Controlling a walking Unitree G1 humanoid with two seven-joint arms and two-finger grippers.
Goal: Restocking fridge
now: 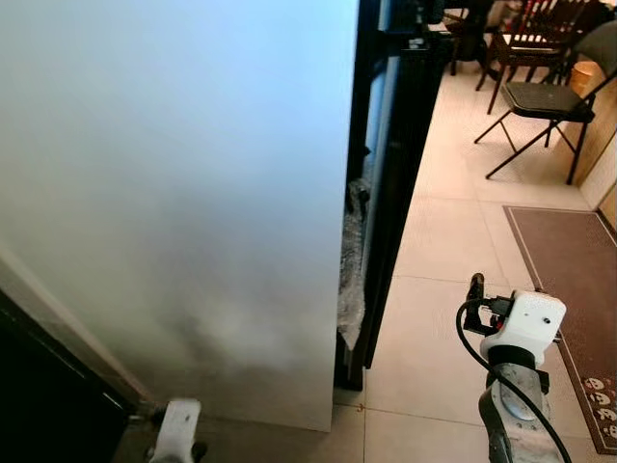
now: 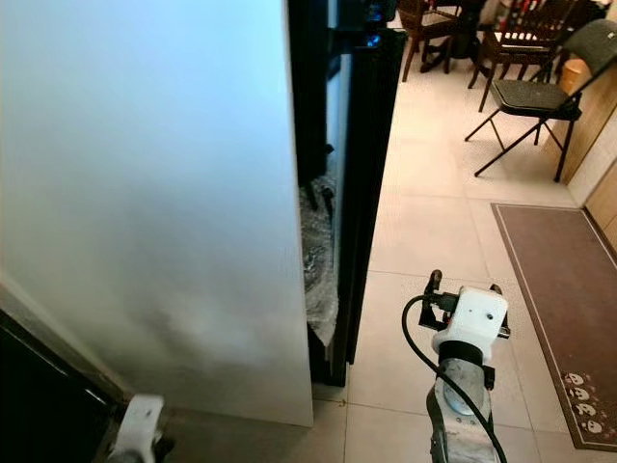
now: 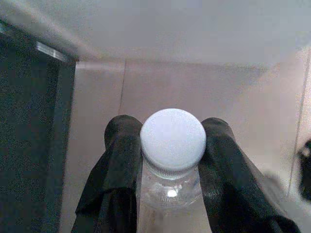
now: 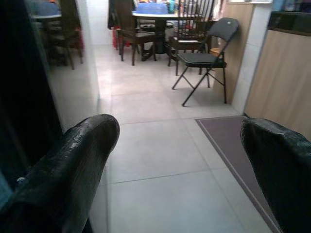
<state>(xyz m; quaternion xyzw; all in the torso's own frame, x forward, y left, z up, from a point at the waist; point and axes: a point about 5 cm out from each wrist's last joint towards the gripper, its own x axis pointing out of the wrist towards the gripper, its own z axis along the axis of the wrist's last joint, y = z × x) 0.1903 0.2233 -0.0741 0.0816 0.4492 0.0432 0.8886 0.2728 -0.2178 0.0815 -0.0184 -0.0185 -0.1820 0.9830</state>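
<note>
One bottle (image 3: 172,165) stands clenched in our left claw (image 3: 172,160), beside the fridge door (image 1: 174,193); right claw (image 4: 180,165) released.

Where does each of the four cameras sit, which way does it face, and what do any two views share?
Left eye view: on the head, looking down at the white fridge door; right arm shows.
Right eye view: beside it, same scene.
Left wrist view: along the left gripper, shut on a bottle, facing the floor.
Right wrist view: along the open right gripper, toward the folding chair.
Shared: the chair and the brown rug.
</note>
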